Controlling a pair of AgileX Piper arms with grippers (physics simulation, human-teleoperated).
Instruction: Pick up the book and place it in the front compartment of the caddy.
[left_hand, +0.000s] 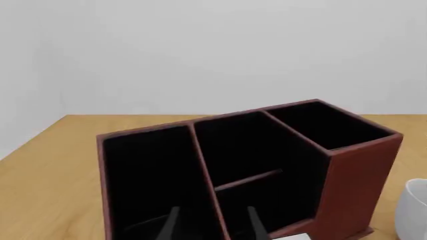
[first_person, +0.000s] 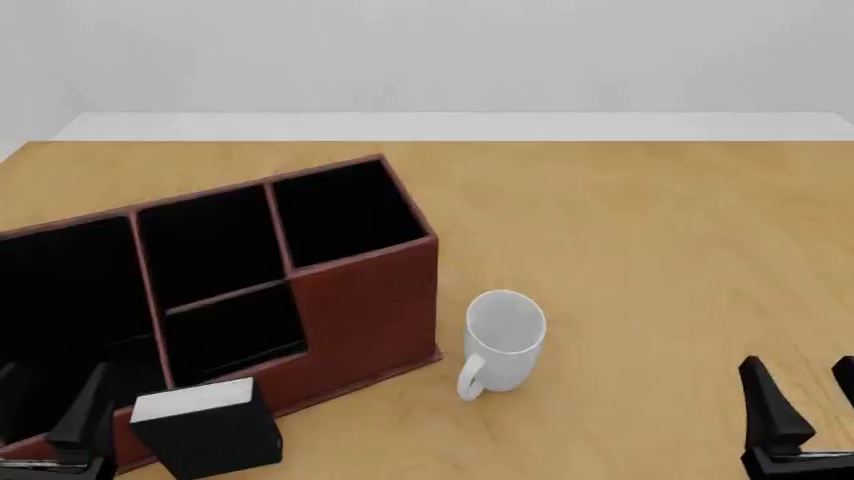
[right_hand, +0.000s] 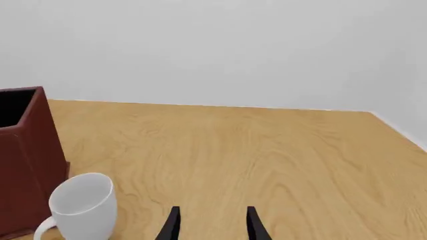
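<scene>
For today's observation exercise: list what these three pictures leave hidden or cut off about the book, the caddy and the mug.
- book: the front view's bottom edge cuts its base; the left wrist view shows only a white sliver.
- caddy: the front view's left edge cuts it; compartment floors are lost in black.
- mug: cut by the edge in the left wrist view; its inside is visible in the front view.
- left gripper: partly out of frame.

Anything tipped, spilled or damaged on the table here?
Nothing stands out. The book stands upright by the caddy front, the white mug is upright, and both hands, left and right, are open and empty.
</scene>
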